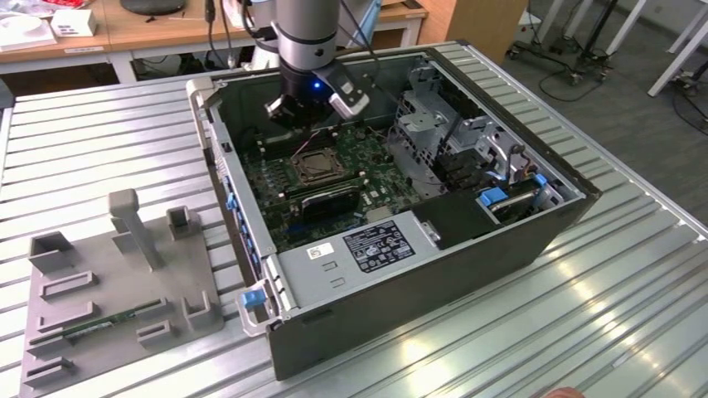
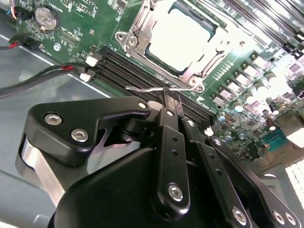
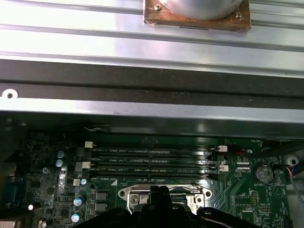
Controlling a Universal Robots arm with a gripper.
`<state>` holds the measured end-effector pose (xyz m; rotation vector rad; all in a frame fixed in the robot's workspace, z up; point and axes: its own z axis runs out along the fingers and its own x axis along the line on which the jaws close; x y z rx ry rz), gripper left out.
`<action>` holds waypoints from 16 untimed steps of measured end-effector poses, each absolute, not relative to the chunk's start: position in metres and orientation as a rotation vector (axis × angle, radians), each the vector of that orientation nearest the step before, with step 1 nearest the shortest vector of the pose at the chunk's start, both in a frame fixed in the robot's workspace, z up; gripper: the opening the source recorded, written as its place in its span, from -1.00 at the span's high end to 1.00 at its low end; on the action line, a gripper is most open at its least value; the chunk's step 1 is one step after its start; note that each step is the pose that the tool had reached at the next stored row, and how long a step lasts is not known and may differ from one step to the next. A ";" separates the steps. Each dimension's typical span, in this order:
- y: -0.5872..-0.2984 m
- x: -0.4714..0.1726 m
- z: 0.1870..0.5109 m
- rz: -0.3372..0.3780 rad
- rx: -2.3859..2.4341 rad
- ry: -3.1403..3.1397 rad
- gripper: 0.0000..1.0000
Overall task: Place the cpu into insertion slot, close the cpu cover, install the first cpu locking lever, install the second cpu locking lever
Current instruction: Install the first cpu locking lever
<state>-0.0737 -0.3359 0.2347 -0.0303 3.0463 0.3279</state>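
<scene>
While cpu (image 2: 183,35) sits silvery, framed by cpu cover (image 2: 134,33) | end effector (image 2: 171,100) pressed together at locking lever (image 2: 142,89)

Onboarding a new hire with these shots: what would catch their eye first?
The open computer case mid-table, with the robot arm reaching into it from above. In the second wrist view, the black hand is shut at a thin wire lever beside the bright square chip in its metal frame. A grey holder tray lies on the exterior view's left.
</scene>
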 end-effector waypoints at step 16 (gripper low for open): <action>-0.330 -0.072 0.224 0.344 -0.030 3.044 0.79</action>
